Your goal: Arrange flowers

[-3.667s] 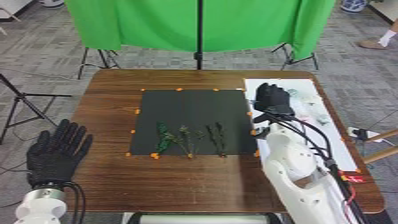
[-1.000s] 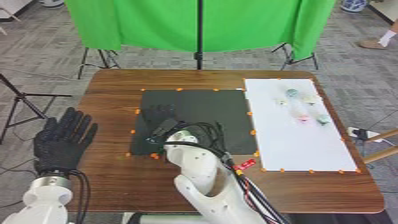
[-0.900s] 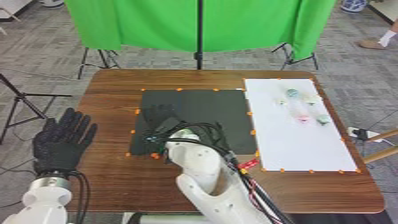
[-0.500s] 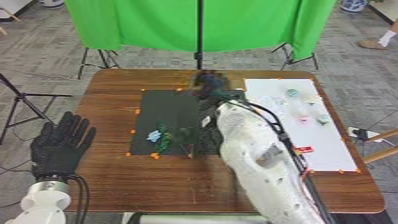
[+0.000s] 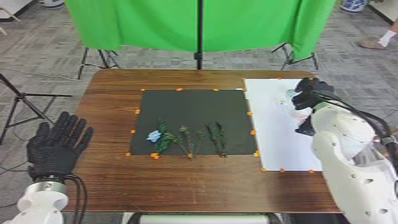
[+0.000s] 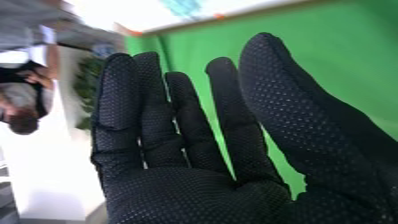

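Your right hand (image 5: 311,96) is over the far, right part of the white sheet (image 5: 284,150), on the right side of the tabletop (image 5: 178,185). It is open and holds nothing: in the right wrist view, you can see the fingers of that hand (image 6: 191,150) extended, with the thumb spread away from them.

On the sheet, a blue-green flower (image 5: 291,93) lies just beside your right hand, on its left. A pale flower (image 5: 282,101) lies a little farther left and nearer to you. A pink flower (image 5: 300,115) sits close by on the near side, partly hidden by the hand and arm.

Well apart from that hand, to its left and nearer to you, the black mat (image 5: 191,107) carries the other pieces in a row along its near part. From the left, you have a light-blue flower (image 5: 154,136) right up against a leafy green stem (image 5: 163,143), then some thin branching stems (image 5: 186,135), then dark upright-lying stems (image 5: 221,139) pointing away from you.

Your left hand (image 5: 55,150) is at the left side of the tabletop, open, with its fingers straight and spread. It is to the left of the mat, apart from the light-blue flower.
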Motion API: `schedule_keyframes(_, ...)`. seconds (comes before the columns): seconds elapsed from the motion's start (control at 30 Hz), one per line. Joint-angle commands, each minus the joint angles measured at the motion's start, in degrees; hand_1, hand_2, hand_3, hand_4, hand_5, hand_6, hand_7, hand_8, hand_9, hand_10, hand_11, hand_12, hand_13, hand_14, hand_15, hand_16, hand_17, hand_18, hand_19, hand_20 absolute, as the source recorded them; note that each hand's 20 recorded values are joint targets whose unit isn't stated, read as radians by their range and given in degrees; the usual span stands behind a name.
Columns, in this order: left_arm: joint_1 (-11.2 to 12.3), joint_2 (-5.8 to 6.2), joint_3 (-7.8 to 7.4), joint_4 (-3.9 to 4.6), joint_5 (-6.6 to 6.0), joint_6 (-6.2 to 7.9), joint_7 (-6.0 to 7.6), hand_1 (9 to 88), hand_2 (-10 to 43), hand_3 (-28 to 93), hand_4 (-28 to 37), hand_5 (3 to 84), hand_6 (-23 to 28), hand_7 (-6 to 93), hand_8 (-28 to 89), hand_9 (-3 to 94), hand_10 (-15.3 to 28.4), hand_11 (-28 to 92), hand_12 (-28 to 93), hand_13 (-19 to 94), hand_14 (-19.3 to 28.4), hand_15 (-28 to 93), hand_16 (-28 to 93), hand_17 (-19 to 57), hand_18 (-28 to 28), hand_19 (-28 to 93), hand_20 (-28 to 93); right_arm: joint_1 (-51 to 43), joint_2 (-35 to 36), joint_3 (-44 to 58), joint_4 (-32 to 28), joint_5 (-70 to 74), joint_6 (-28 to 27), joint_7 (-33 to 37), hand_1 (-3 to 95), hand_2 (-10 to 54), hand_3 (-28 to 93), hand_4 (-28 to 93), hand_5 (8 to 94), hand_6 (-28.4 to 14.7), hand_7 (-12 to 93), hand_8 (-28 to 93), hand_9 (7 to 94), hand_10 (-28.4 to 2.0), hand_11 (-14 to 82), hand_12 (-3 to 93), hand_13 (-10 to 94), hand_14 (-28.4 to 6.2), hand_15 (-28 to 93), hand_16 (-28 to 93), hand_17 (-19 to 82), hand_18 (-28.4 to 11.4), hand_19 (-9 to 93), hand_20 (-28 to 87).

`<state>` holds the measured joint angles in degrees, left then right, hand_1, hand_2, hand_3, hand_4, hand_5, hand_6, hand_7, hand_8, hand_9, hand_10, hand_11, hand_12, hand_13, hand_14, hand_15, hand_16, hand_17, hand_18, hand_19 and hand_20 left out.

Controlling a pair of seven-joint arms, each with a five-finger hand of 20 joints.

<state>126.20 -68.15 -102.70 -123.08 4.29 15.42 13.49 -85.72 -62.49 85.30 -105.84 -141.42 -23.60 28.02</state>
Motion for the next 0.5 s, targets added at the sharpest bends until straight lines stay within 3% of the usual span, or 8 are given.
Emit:
schedule_keyframes(0.03, 1.34, -1.20, -0.20, 0.14, -1.30, 0.52, -0.22, 32.0, 15.8, 73, -27.7, 47.6, 8.5, 16.1, -10, 40.4, 14.4, 22, 12, 31, 14.6, 42, -5, -3.7, 14.0, 35, 19, -1.88, 1.59, 1.31, 1.57, -0.70, -4.31, -0.07, 52.8, -9.5, 85, -28, 50.3, -5.5, 17, -11, 42.8, -18.9, 10.7, 17.6, 37, -17.3, 41, 18, 22, -22.7, 76, 34)
schedule_keyframes(0.1, 1.39, -1.27, -0.15, 0.11, -1.13, 0.88, -0.31, 31.9, 15.8, 73, -27.7, 47.5, 8.5, 16.1, -10, 40.4, 14.4, 22, 12, 30, 14.6, 42, -5, -3.7, 14.0, 35, 19, -1.73, 1.46, 1.31, 2.03, -0.82, -6.11, 0.27, 53.1, -9.5, 85, -28, 50.0, -5.6, 17, -11, 42.0, -18.7, 10.5, 17.5, 37, -17.3, 41, 18, 23, -22.8, 78, 36)
schedule_keyframes(0.17, 1.43, -1.22, -0.07, 0.38, -0.84, 0.09, -0.35, 31.8, 16.2, 73, -27.4, 47.5, 8.5, 16.1, -10, 40.3, 14.4, 22, 12, 30, 14.6, 42, -6, -3.7, 14.0, 35, 19, -1.34, 1.38, 1.11, 2.70, -0.51, -8.23, 0.34, 53.6, -9.5, 85, -28, 49.5, -5.6, 17, -11, 41.3, -18.5, 10.2, 17.4, 37, -17.2, 41, 18, 23, -22.8, 78, 36)
schedule_keyframes(0.23, 1.26, -1.33, -0.01, 0.24, -0.63, 0.83, -0.50, 31.8, 17.9, 75, -25.7, 47.5, 8.6, 16.0, -10, 40.4, 14.4, 22, 12, 30, 14.6, 43, -5, -3.7, 14.0, 35, 19, -0.83, 1.28, 0.72, 3.47, -1.69, -10.74, 0.02, 53.9, -9.5, 85, -28, 49.5, -5.5, 17, -10, 40.6, -18.7, 10.4, 17.6, 36, -17.1, 41, 18, 23, -22.8, 79, 37)
schedule_keyframes(0.33, 1.40, -1.40, -0.09, 0.30, -0.23, 0.26, -0.52, 32.1, 18.7, 76, -24.0, 47.6, 8.6, 16.0, -10, 40.4, 14.4, 23, 12, 30, 14.6, 43, -6, -3.8, 14.1, 35, 19, -0.57, 0.94, 0.13, 5.53, -3.32, -10.76, -0.22, 54.8, -9.5, 85, -28, 49.6, -5.4, 18, -10, 40.0, -18.8, 10.6, 18.1, 36, -16.9, 43, 19, 23, -22.8, 79, 38)
schedule_keyframes(0.37, 1.35, -1.49, -0.11, 0.70, 0.30, -1.12, -0.72, 32.1, 18.8, 76, -23.8, 47.6, 8.6, 15.9, -10, 40.4, 14.4, 23, 12, 30, 14.7, 43, -6, -3.8, 14.1, 35, 19, -0.92, 0.95, 0.13, 6.49, -3.43, -8.90, -0.79, 55.0, -9.5, 85, -28, 49.8, -5.4, 18, -10, 39.9, -18.8, 10.6, 18.2, 36, -16.9, 44, 19, 24, -22.7, 80, 39)
schedule_keyframes(0.47, 1.20, -1.77, -0.24, 1.02, 1.44, -2.87, -1.72, 32.0, 18.8, 75, -24.0, 47.4, 8.5, 15.6, -10, 40.1, 14.4, 22, 12, 30, 14.6, 42, -6, -3.8, 14.0, 35, 19, -2.75, 1.47, -0.85, 9.94, -2.09, 6.55, 0.30, 53.7, -9.5, 82, -28, 51.9, -5.0, 22, -11, 42.4, -18.9, 13.6, 18.5, 40, -15.9, 50, 19, 27, -22.5, 81, 40)
schedule_keyframes(0.5, 1.15, -1.73, -0.15, 1.00, 1.46, -2.80, -1.74, 31.9, 18.7, 75, -24.2, 47.1, 8.3, 15.6, -10, 39.9, 14.4, 22, 12, 30, 14.5, 42, -6, -3.9, 14.0, 35, 19, -3.23, 1.55, -1.13, 10.73, -2.42, 10.28, 0.74, 54.0, -9.5, 81, -28, 52.3, -4.7, 23, -12, 43.2, -18.7, 14.7, 18.5, 41, -15.7, 51, 19, 28, -22.3, 82, 40)
